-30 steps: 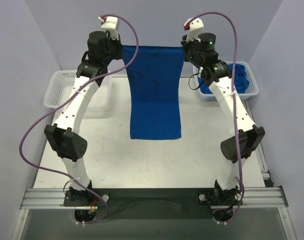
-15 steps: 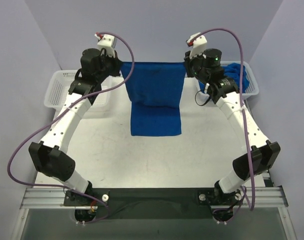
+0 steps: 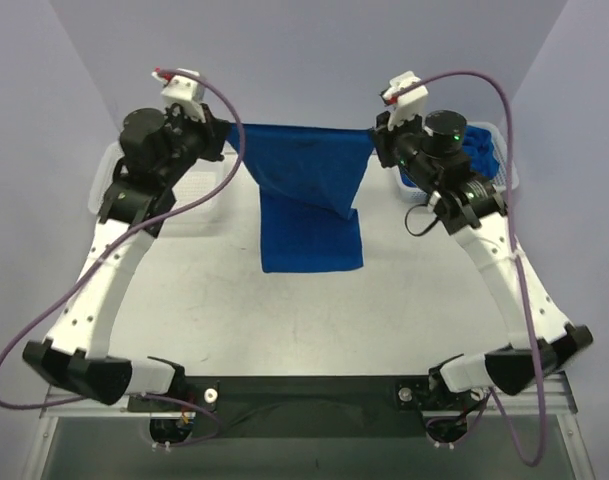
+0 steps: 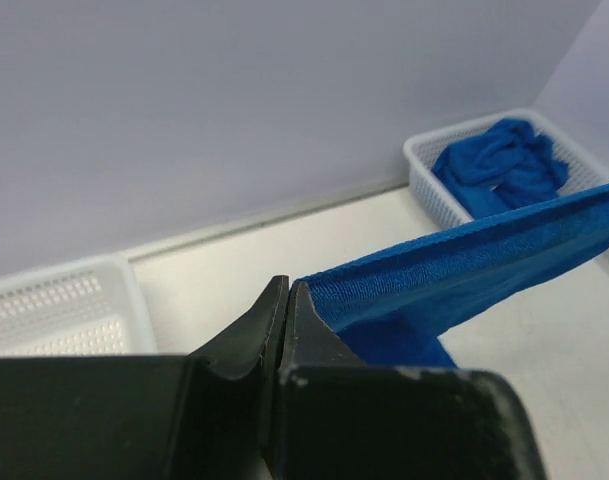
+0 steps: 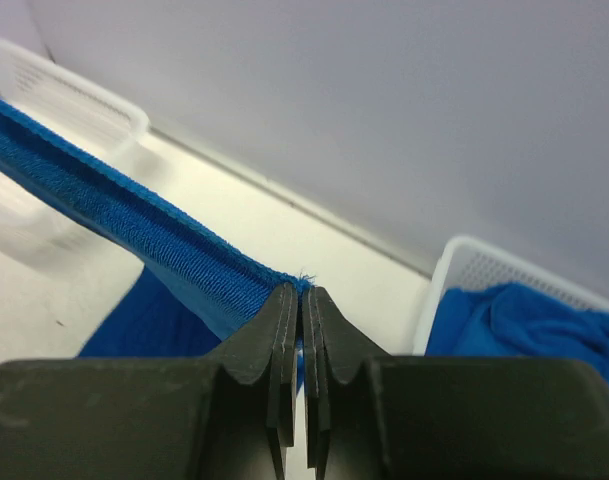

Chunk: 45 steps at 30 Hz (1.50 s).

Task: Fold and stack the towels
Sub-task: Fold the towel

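A blue towel [image 3: 309, 200] hangs between my two grippers above the table, its top edge stretched level. Its lower part lies flat on the table. My left gripper [image 3: 227, 132] is shut on the towel's top left corner [image 4: 319, 290]. My right gripper [image 3: 374, 138] is shut on the top right corner [image 5: 294, 283]. The towel's edge shows in the left wrist view [image 4: 464, 265] and in the right wrist view [image 5: 134, 220]. More blue towels [image 3: 481, 152] lie crumpled in the white basket [image 3: 508, 165] at the right.
A white basket [image 3: 104, 185] with no towels showing stands at the far left, partly behind my left arm. The right basket also shows in the left wrist view [image 4: 416, 160] and in the right wrist view [image 5: 454, 270]. Grey walls close in the table on three sides.
Both grippers have risen and moved toward me with the towel's top edge, and the arms have stretched out. More of the towel is off the table, and it now hangs in a slack fold.
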Available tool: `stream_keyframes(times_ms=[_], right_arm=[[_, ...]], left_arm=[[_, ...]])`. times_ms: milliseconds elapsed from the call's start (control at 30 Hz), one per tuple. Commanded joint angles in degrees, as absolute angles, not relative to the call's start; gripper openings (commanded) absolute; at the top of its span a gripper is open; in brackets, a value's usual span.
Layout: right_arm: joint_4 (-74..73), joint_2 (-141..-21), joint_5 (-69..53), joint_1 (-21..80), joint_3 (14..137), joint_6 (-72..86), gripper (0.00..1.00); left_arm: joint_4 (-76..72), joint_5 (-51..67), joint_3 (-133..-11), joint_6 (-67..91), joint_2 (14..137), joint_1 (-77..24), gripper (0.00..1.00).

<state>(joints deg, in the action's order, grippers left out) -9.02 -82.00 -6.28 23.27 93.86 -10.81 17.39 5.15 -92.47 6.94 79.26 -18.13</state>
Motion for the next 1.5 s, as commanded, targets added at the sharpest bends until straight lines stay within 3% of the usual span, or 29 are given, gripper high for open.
stream_keyframes(times_ms=[0, 333, 867, 1000, 1267, 1467], right_arm=[[-9.84, -71.56, 3.86, 23.8, 98.52, -15.99, 0.0], [-9.23, -59.95, 0.36, 28.65, 106.34, -15.47, 0.0], [-5.63, -65.38, -3.78, 28.57, 119.78, -12.13, 0.0], [-5.27, -69.25, -0.72, 28.57, 119.62, -13.18, 0.0], [-3.78, -79.97, 4.39, 23.48, 112.16, -12.58, 0.0], [2.34, -91.57, 5.01, 19.51, 109.25, -12.65, 0.0]], left_arm=[[16.26, 0.0, -98.87, 4.93, 68.32, -15.12, 0.0], [16.26, 6.06, -104.94, 5.27, 57.13, -15.12, 0.0], [17.67, 7.65, -119.97, 7.12, 62.13, -15.21, 0.0], [16.0, 5.02, -117.61, 6.77, 65.47, -15.21, 0.0], [9.5, -1.65, -100.75, 5.72, 71.18, -15.03, 0.0], [2.82, -7.82, -96.77, 3.69, 84.08, -13.98, 0.0]])
